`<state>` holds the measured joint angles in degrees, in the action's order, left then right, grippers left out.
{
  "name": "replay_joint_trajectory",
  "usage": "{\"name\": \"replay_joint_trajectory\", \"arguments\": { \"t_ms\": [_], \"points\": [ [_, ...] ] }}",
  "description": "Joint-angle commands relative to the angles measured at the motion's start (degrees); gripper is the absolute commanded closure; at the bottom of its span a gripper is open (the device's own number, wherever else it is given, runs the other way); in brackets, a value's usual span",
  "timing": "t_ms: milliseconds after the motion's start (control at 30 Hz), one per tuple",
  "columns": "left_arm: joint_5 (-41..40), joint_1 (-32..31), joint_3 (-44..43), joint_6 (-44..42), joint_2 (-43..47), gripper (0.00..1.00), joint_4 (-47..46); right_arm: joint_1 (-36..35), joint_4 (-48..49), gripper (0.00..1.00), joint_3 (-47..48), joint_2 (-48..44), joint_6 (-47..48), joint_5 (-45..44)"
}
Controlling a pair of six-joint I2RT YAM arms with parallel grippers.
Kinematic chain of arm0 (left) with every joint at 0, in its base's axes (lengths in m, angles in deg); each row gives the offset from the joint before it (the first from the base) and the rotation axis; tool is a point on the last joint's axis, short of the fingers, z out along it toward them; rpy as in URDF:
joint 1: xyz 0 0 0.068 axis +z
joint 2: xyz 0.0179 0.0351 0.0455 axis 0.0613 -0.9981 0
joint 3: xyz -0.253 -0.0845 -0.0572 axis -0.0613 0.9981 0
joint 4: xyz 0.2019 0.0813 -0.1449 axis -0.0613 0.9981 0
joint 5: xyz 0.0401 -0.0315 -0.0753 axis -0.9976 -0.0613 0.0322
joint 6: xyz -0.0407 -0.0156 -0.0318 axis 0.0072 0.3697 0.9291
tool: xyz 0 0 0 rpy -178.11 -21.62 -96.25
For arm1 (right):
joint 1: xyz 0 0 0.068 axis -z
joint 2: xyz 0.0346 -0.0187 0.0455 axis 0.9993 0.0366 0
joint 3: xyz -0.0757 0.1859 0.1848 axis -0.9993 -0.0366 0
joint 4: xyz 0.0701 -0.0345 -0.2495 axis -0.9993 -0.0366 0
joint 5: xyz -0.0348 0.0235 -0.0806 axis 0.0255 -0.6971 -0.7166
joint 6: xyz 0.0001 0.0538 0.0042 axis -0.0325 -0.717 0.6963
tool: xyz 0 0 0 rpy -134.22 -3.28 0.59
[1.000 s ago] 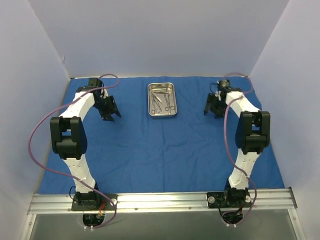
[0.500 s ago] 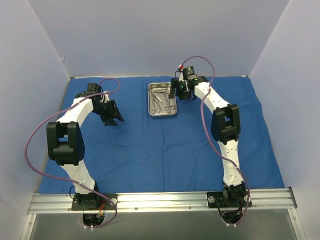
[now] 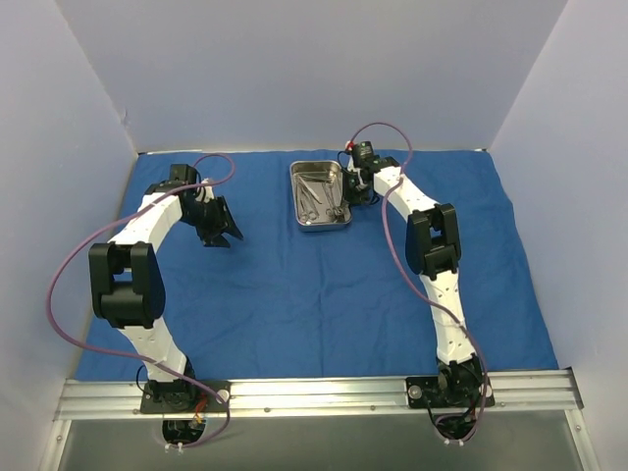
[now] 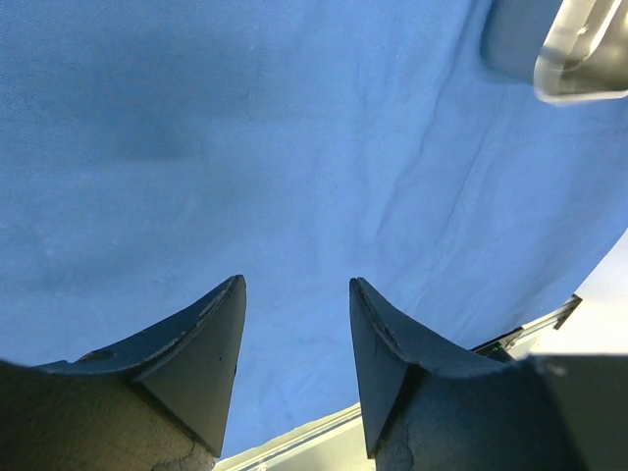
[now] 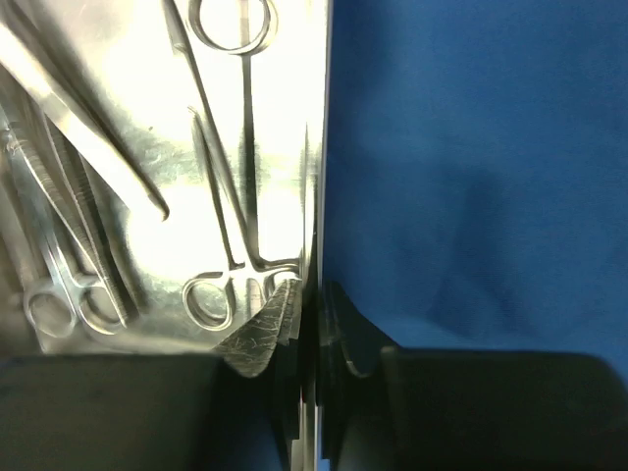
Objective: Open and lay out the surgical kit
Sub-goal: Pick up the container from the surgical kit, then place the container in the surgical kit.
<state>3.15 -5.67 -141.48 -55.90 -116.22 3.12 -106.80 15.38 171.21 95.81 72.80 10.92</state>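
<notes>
As it lies on blue cloth wrap (image 3: 324, 294), steel tray (image 3: 324, 227) runs lengthwise near-to-far | right claw (image 5: 312, 299): pinched on tray's right rim | left claw (image 4: 297, 294): spread, empty.

Three plain walls box in the scene: a back wall (image 3: 314, 69), a left wall (image 3: 49, 196) and a right wall (image 3: 579, 147), all a faint lavender-white. Along the near edge a silver aluminium rail (image 3: 314, 394) runs from side to side, slotted lengthwise. In front of it lies a strip of matte grey desk (image 3: 314, 444). The left wrist view catches a short piece of the rail at lower right.
</notes>
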Motion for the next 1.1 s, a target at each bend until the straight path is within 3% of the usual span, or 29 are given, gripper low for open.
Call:
{"name": "replay_joint_trajectory", "arguments": {
  "t_ms": [0, 267, 467, 633, 833, 1067],
  "points": [
    [0.36, 0.31, -2.92, -1.22, 2.01, 0.45, 0.34, -1.05, -0.58, 1.0, 4.11, 0.38, 3.5, -1.53],
    [-1.75, 1.01, -5.64, -1.23, 1.83, 0.45, 1.75, -1.41, -0.67, 1.0, 4.65, -5.5, 11.67, -3.03],
    [-3.24, 3.72, -9.33, -0.34, 1.31, 0.44, 2.19, -1.67, 0.47, 1.0, -1.32, -13.59, 17.55, 2.41],
    [-7.26, 4.79, -13.71, -2.53, -0.44, 0.44, 3.06, -7.8, 0.03, 1.0, -7.29, -18.41, 21.08, 6.11],
    [-8.25, 6.37, -17.95, -9.39, -0.37, 0.44, 4.12, -18.89, -3.48, 1.0, -11.87, -23.26, 28.11, 1.11],
    [-3.86, 5.67, -8.48, -12.21, 6.04, 0.44, -0.53, -26.01, -7.08, 1.0, -15.39, -25.72, 32.34, 1.18]
  ]
}}
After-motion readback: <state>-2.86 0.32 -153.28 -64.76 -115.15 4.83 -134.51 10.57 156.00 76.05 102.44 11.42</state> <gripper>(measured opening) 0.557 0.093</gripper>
